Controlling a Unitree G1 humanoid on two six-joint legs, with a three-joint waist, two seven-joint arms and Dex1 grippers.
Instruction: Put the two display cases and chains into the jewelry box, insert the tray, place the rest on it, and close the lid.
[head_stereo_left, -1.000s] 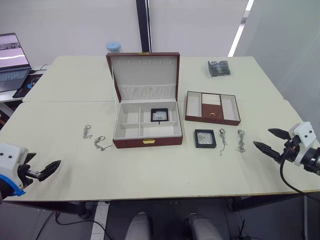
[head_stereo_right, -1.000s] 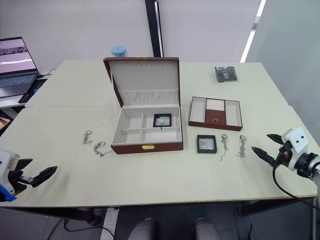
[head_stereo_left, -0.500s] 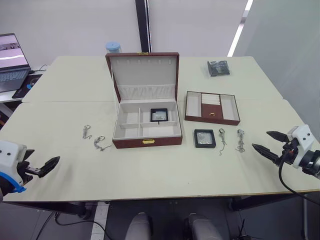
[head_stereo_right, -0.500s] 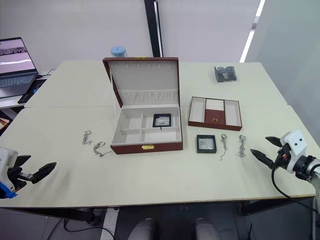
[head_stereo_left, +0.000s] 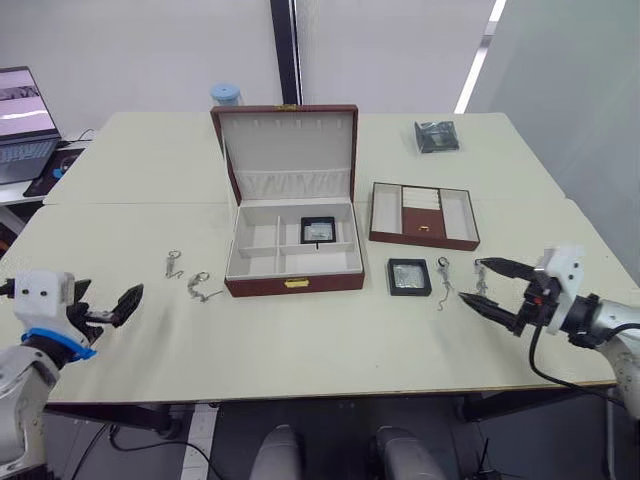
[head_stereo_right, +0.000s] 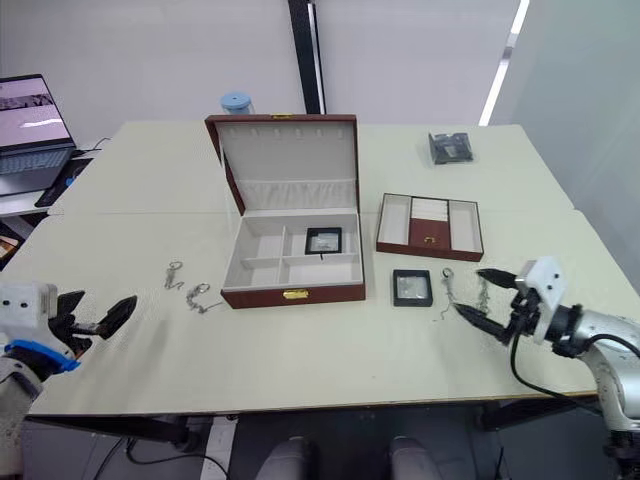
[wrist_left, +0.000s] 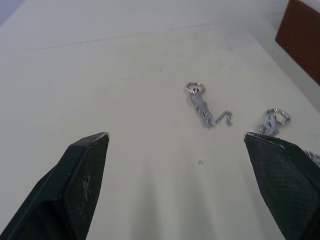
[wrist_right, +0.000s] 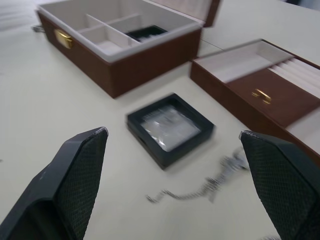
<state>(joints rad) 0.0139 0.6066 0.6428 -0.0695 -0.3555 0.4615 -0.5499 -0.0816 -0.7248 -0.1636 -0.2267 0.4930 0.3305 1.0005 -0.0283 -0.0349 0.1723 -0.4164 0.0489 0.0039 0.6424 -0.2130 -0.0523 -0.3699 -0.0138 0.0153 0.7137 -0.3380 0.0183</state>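
The jewelry box (head_stereo_left: 262, 287) stands open mid-table, its lid (head_stereo_left: 288, 135) upright. One display case (head_stereo_left: 318, 230) lies in a rear compartment; the other display case (head_stereo_left: 409, 277) lies on the table right of the box. The tray (head_stereo_left: 420, 239) sits behind it. Two chains (head_stereo_left: 174, 264) (head_stereo_left: 203, 288) lie left of the box, and two more chains (head_stereo_left: 443, 281) (head_stereo_left: 482, 283) lie right of the case. My right gripper (head_stereo_left: 470, 281) is open, low beside the right chains, facing the case (wrist_right: 170, 127). My left gripper (head_stereo_left: 108, 305) is open, short of the left chains (wrist_left: 202, 106).
A dark grey packet (head_stereo_left: 437, 135) lies at the back right of the table. A blue-lidded jar (head_stereo_left: 226, 94) stands behind the lid, and a laptop (head_stereo_left: 20, 120) sits far left. The table's front edge runs just below both grippers.
My right gripper has moved left to the right-hand chains. My left gripper has moved right and forward toward the left chains. Both stay open; nothing on the table has shifted.
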